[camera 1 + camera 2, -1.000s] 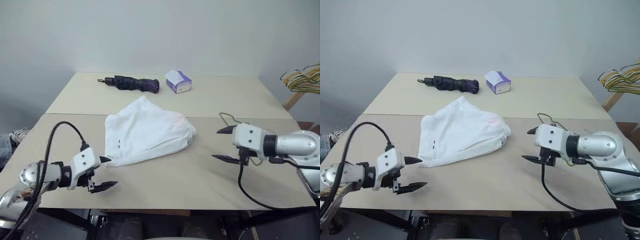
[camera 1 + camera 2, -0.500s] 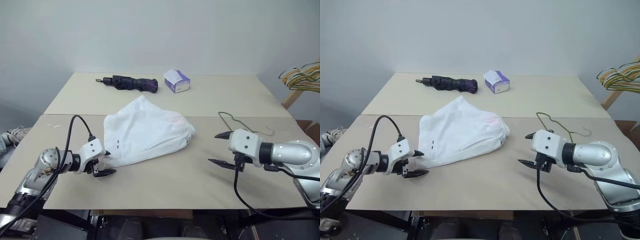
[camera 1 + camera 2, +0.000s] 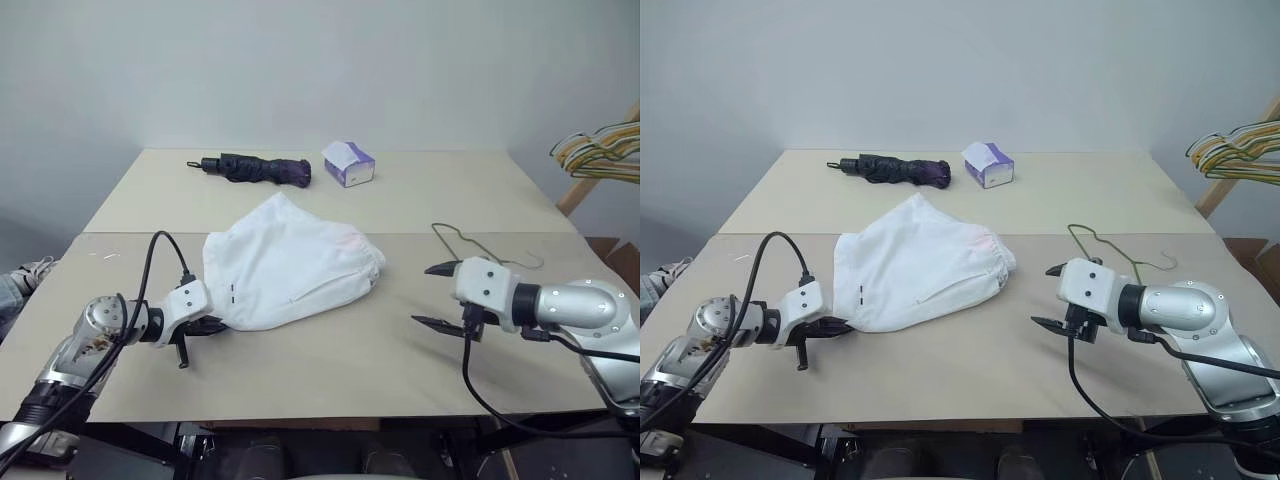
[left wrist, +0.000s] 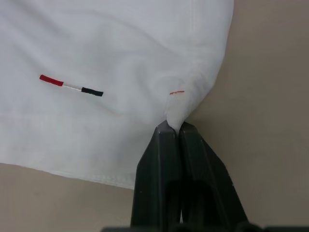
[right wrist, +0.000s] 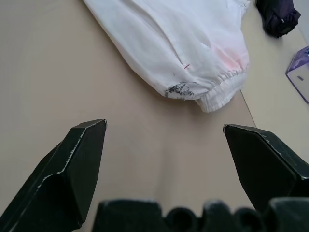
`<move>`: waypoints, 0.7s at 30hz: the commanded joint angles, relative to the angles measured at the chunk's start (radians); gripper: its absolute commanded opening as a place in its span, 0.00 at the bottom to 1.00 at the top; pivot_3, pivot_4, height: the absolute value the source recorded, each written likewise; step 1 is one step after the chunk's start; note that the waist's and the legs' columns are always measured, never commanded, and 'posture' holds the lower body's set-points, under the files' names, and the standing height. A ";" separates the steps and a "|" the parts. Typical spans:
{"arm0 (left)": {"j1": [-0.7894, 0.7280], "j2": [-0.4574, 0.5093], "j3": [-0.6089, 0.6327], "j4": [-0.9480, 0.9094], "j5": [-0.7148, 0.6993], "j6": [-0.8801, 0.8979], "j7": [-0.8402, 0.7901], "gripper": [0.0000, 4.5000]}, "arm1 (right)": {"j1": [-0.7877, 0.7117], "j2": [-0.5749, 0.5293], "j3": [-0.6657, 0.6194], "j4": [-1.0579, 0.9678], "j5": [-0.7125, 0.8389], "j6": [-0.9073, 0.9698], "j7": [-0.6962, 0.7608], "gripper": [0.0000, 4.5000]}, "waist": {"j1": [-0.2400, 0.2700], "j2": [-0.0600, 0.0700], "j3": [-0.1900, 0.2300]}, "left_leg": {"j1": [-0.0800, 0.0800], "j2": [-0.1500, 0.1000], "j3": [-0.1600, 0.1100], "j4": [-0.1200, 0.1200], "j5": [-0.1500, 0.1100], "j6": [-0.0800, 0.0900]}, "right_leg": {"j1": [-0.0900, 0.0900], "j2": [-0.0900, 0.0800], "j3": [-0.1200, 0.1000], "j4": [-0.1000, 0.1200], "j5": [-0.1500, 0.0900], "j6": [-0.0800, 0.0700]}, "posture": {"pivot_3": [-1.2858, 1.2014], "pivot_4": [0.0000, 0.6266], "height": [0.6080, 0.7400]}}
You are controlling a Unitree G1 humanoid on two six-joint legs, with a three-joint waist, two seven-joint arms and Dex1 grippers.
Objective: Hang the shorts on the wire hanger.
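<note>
Once agape, left claw (image 4: 175,126) now pinching shorts (image 4: 106,63)

Beige table (image 3: 300,375) (seam across middle), plain pale wall (image 3: 300,70) behind, wooden rack (image 3: 575,195) at right.

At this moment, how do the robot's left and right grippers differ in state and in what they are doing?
The left gripper has its jaws shut, pinching a corner of the white fabric shorts; the right gripper has its jaws wide open and holds nothing. The left sits at the shorts' hem; the right hangs apart from them, near the thin grey-olive wire hanger. Both are over the beige table.
</note>
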 commanded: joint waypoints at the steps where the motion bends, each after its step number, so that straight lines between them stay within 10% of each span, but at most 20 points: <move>1: 0.024 0.046 0.051 -0.057 0.013 -0.014 0.015 0.00 | -0.075 0.046 0.066 0.066 -0.110 -0.049 -0.073 1.00 | -0.005 0.000 0.000 | 0.000 0.000 0.000 0.000 0.000 0.000 | -0.001 0.000 0.000 0.000 0.000 0.000 | 0.55 0.00 1.00; 21: 0.140 0.166 0.261 -0.290 -0.114 0.073 -0.030 0.00 | -0.498 0.310 0.425 0.878 -0.733 -0.814 -0.500 0.96 | -0.026 -0.002 0.001 | -0.011 -0.001 0.000 0.002 0.001 -0.001 | -0.011 0.000 0.001 0.003 0.001 0.000 | 0.57 0.00 1.00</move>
